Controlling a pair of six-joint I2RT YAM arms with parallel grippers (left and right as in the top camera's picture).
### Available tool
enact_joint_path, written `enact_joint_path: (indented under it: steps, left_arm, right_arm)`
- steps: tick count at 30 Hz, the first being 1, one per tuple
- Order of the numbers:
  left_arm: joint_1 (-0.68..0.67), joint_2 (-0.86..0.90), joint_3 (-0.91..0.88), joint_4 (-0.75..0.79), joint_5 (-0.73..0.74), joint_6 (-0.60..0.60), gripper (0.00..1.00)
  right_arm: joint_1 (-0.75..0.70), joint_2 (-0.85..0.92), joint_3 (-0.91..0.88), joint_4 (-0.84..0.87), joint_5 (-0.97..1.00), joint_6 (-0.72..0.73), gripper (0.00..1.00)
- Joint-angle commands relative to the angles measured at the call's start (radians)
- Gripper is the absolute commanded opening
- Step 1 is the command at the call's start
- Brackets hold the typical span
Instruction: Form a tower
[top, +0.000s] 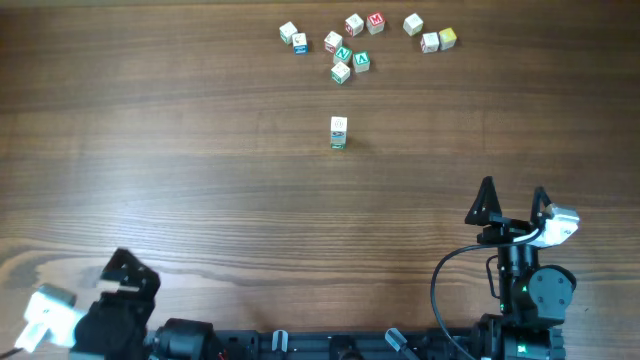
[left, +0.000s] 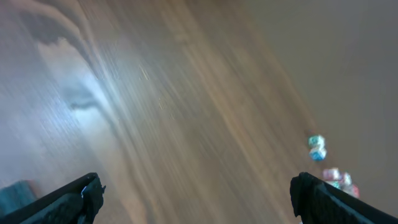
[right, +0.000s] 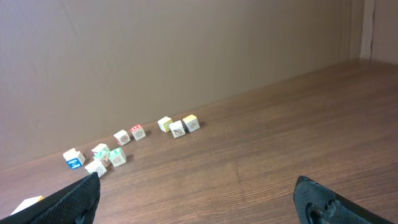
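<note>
The tower (top: 338, 132) stands alone mid-table, a narrow column of small pale letter cubes. Behind it, several loose cubes (top: 352, 50) lie scattered near the far edge. My left gripper (top: 130, 272) is at the near left corner, far from the tower. Its wrist view is blurred, with the gripper (left: 196, 193) open over bare wood and a few cubes (left: 317, 148) small at the right. My right gripper (top: 512, 200) is at the near right, also open (right: 196, 196) with nothing between its fingers. The loose cubes (right: 127, 146) lie in a row ahead of it.
The wooden table (top: 180, 160) stretches between the grippers and the cubes. A plain wall (right: 186, 50) rises behind the far edge. At the left edge of the right wrist view a pale block (right: 28, 204) peeks from behind the finger.
</note>
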Motion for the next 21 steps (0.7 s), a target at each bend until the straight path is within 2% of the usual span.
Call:
enact_joint_path:
  steps: [1, 4, 9, 14, 19, 21]
  left_arm:
    - [0.068, -0.073, -0.187, 0.174, 0.013, -0.002, 1.00]
    - [0.166, -0.159, -0.358, 0.395, 0.052, 0.006, 1.00]
    - [0.251, -0.251, -0.527, 0.568, 0.121, 0.017, 1.00]
    - [0.254, -0.251, -0.634, 0.872, 0.161, 0.256, 1.00]
    - [0.259, -0.251, -0.758, 1.128, 0.176, 0.303, 1.00]
    - [0.260, -0.251, -0.809, 1.207, 0.201, 0.369, 1.00]
  right_arm:
    - [0.004, -0.013, -0.001, 0.003, -0.016, -0.014, 1.00]
    - [0.004, -0.013, -0.001, 0.002, -0.016, -0.014, 1.00]
    - [0.004, -0.013, -0.001, 0.002, -0.016, -0.013, 1.00]
    - [0.004, -0.013, -0.001, 0.002, -0.016, -0.013, 1.00]
    - [0.004, -0.013, -0.001, 0.002, -0.016, -0.013, 1.00]
    - [0.004, -0.013, -0.001, 0.002, -0.016, -0.013, 1.00]
